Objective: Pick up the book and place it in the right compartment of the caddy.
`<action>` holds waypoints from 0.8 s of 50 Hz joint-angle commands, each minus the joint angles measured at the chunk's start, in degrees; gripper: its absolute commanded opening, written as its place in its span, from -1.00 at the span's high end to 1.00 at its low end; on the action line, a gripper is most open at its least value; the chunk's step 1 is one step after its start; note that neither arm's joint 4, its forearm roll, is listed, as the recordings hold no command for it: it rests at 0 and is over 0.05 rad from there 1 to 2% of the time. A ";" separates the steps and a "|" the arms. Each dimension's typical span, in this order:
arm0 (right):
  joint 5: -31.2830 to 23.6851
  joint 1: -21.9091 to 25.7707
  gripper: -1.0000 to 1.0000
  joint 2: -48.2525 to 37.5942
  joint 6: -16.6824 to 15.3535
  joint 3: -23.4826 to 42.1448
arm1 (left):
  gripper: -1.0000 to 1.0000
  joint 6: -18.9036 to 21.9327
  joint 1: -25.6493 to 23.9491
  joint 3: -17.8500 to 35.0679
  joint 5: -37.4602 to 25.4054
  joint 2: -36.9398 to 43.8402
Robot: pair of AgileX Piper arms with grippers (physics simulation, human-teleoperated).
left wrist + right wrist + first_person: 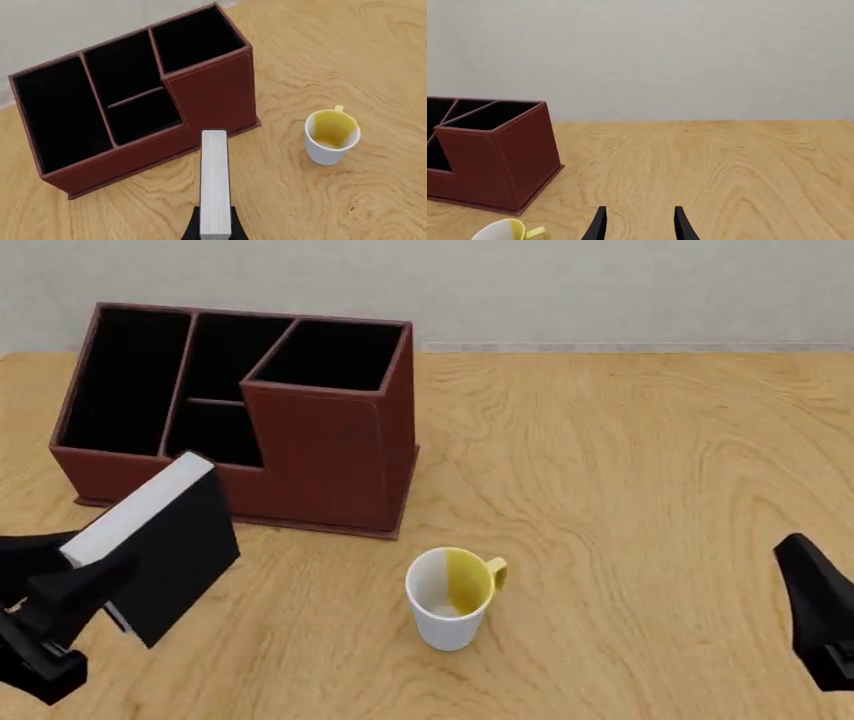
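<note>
The book [158, 545] is held clamped in the left gripper [80, 590], tilted above the table [641, 460] in front of the caddy [334, 465] (page edges uppermost). The right compartment [327, 355] is seen standing tallest. A white mug [447, 600] is placed near the caddy's front. The right gripper [637, 225] is shown parted, holding nothing.
</note>
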State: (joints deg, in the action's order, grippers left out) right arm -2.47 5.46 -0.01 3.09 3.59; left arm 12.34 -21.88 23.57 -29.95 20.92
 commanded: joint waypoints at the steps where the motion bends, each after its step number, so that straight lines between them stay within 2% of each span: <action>1: -0.34 2.25 -1.00 0.00 -0.24 -0.44 | 1.00 -0.89 -1.83 8.15 -10.96 -7.17; 5: -0.59 3.01 -1.00 0.00 -0.34 -0.38 | 1.00 -1.64 -2.51 10.66 -13.31 -8.18; 12: -0.92 4.81 -1.00 0.00 -0.59 -0.43 | 1.00 -5.23 -3.46 16.59 -16.66 -8.42; 24: -1.34 6.96 -1.00 0.00 -0.92 -0.36 | 1.00 -9.11 -4.69 23.79 -19.37 -6.56; 31: -1.55 7.87 -1.00 0.00 -0.87 -0.19 | 1.00 -9.08 -5.23 27.06 -19.99 -4.60; 40: -2.11 12.89 -1.00 0.00 -1.67 -0.16 | 1.00 -7.43 -5.51 33.02 -19.86 0.92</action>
State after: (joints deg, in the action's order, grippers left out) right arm -4.10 14.61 -0.01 1.95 3.36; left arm 3.40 -26.97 50.29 -49.38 17.76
